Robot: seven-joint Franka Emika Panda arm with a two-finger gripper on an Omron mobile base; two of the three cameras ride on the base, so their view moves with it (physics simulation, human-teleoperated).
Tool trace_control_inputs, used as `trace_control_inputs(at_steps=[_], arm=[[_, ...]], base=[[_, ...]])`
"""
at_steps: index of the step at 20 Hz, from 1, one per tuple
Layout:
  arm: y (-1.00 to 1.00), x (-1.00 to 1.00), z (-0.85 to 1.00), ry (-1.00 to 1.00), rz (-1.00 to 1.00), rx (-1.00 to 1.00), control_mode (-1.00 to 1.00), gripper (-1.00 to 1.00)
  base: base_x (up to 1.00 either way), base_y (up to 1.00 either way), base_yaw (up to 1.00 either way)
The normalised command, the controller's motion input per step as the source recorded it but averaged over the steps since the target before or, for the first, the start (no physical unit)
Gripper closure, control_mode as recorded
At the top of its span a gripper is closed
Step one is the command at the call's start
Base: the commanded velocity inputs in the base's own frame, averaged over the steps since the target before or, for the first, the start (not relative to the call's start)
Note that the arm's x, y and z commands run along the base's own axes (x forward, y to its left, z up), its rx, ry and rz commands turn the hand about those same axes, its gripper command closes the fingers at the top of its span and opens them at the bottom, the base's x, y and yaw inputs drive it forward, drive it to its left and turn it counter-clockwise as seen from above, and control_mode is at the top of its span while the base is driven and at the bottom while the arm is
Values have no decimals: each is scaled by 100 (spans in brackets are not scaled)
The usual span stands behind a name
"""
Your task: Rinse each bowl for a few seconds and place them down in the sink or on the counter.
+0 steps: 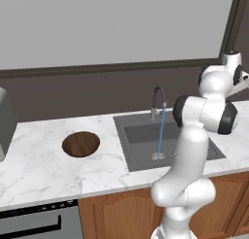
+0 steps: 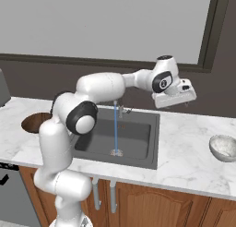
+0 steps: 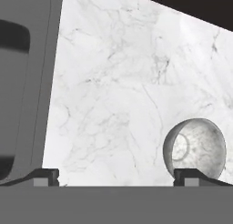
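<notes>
Two bowls set on counter (image 1: 39, 155): dark brown bowl (image 1: 81, 144) left of sink (image 1: 146, 136), pale grey bowl (image 2: 223, 147) right. Water seen running from faucet (image 1: 156, 99). Gripper (image 3: 116, 175) held above counter near pale bowl, fingers spread wide, nothing gripped.

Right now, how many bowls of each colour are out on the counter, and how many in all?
Dark brown bowl: 1, on the counter left of the sink.
Pale grey-white bowl: 1, on the counter right of the sink.
Total: 2 bowls, none in the sink.
</notes>
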Motion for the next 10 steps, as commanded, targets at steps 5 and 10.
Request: trace_control_inputs(at_steps=[5,10], arm=[[-36,0,-35,2,1,0,-100,-100],[-29,-5,-23,0,0,0,-100,-100]], base=[[0,0,0],[0,0,0]])
